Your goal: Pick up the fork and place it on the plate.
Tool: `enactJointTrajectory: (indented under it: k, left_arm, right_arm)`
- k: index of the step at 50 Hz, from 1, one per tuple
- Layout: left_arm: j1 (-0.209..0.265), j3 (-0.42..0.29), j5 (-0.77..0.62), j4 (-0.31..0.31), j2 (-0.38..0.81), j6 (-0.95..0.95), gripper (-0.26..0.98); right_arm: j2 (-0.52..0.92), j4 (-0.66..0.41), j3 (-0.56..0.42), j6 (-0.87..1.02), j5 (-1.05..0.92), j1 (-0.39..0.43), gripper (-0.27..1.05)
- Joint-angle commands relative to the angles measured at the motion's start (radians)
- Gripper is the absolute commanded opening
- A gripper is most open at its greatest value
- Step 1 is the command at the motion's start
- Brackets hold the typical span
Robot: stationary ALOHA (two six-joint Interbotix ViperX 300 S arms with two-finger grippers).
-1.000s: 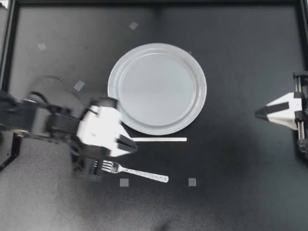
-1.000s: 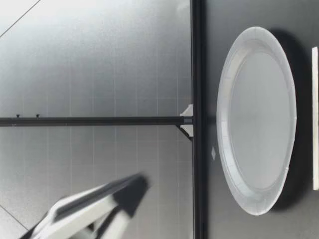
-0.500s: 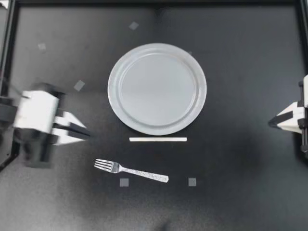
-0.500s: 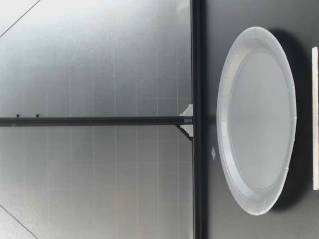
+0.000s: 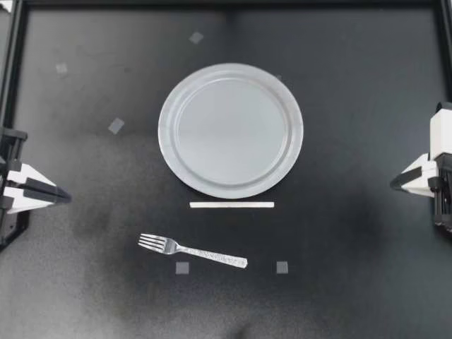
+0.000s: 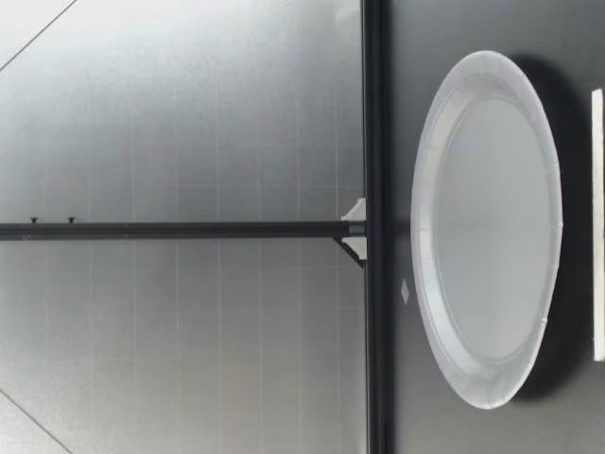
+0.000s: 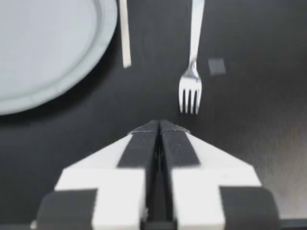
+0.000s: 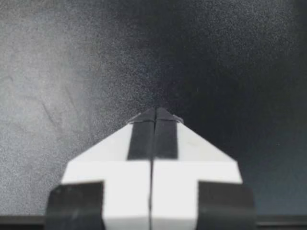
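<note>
Left claw at table edge, fork apart

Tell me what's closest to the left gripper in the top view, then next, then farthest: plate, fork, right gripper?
From my left gripper:
1. Fork, just ahead, tines toward it.
2. Plate, in the middle of the table.
3. Right gripper, at the far side.

Dim, soft light (plate casts shadow).
</note>
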Motion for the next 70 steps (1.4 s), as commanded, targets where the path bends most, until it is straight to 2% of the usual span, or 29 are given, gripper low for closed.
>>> enactJointTrajectory:
  k: [1,6,11,17,44,70]
  left_arm:
    - [0.003,-0.046,0.074,-0.002,0.002,-0.009,0.03]
    - [0.003,-0.081,0.153,-0.003,0.009,-0.051,0.03]
    - [0.003,-0.061,0.193,0.002,0.015,-0.094,0.03]
    - [0.003,-0.029,0.158,0.005,0.017,-0.091,0.03]
    - [0.003,-0.032,0.158,0.006,0.034,-0.086,0.03]
    - [0.003,-0.032,0.158,0.006,0.032,-0.086,0.03]
  right_arm:
    - [-0.003,0.0,-0.014,0.002,-0.009,-0.005,-0.07]
    - [-0.011,0.0,-0.012,0.002,-0.009,-0.003,-0.07]
    - [-0.017,0.0,-0.012,0.002,-0.009,-0.005,-0.07]
    - [-0.025,0.0,-0.011,0.0,-0.009,-0.005,-0.07]
    - [-0.258,0.002,0.02,0.0,-0.018,-0.003,-0.07]
    - [-0.245,0.003,0.018,0.0,-0.02,-0.005,-0.07]
